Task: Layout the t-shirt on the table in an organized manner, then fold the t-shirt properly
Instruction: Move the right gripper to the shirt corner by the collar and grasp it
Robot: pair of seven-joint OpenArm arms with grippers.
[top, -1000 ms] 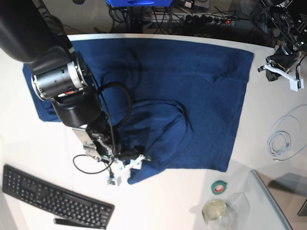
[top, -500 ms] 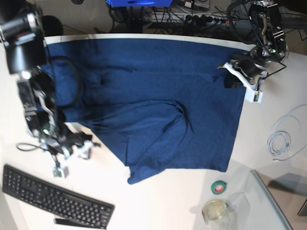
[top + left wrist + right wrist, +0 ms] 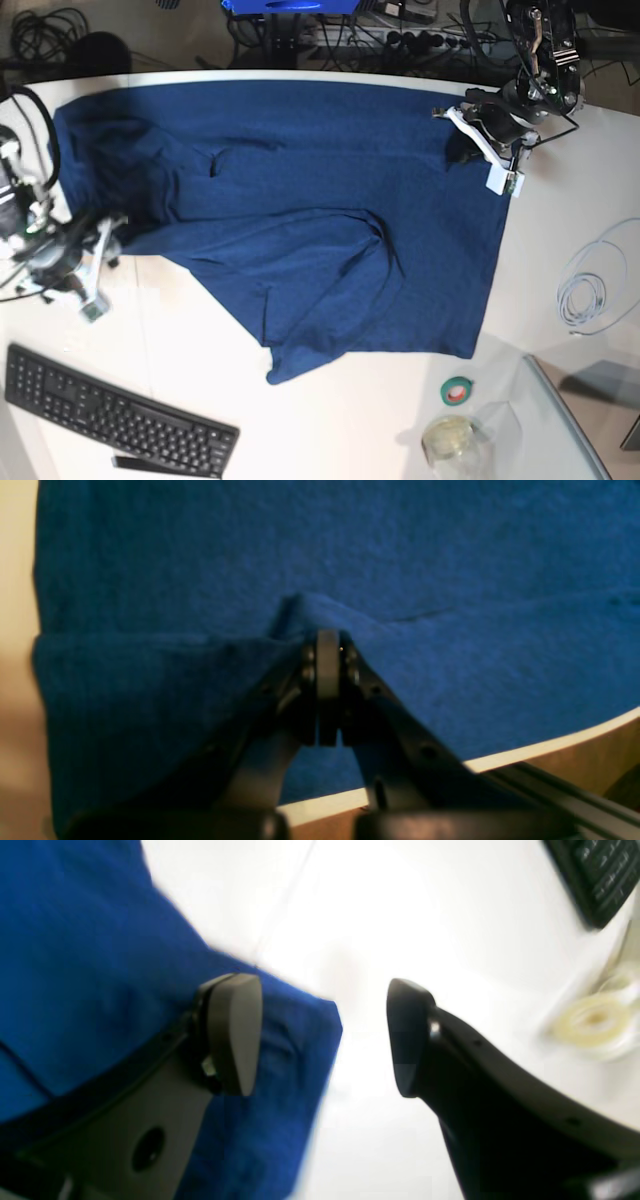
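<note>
The navy t-shirt (image 3: 320, 200) lies spread over the white table (image 3: 560, 230), its lower part bunched into folds running to a point near the front. At the shirt's upper right edge my left gripper (image 3: 462, 152) is shut with no cloth in it; in the left wrist view the t-shirt (image 3: 350, 555) rises in a ridge at the closed gripper (image 3: 327, 640). At the shirt's left edge my right gripper (image 3: 97, 268) stands open. In the right wrist view one of its fingers (image 3: 235, 1035) hangs over a corner of the t-shirt (image 3: 100, 965), the other over bare table (image 3: 400, 915).
A black keyboard (image 3: 115, 420) lies at the front left, close to my right arm. Front right hold a green tape roll (image 3: 457, 391), a clear round container (image 3: 450, 437) and a glass panel. A white cable coil (image 3: 595, 285) lies at the right. Cables crowd behind the far edge.
My right arm has swung from the shirt's front middle out to its left edge, and the left side of the shirt now lies spread. My left gripper came in from the right onto the shirt's edge.
</note>
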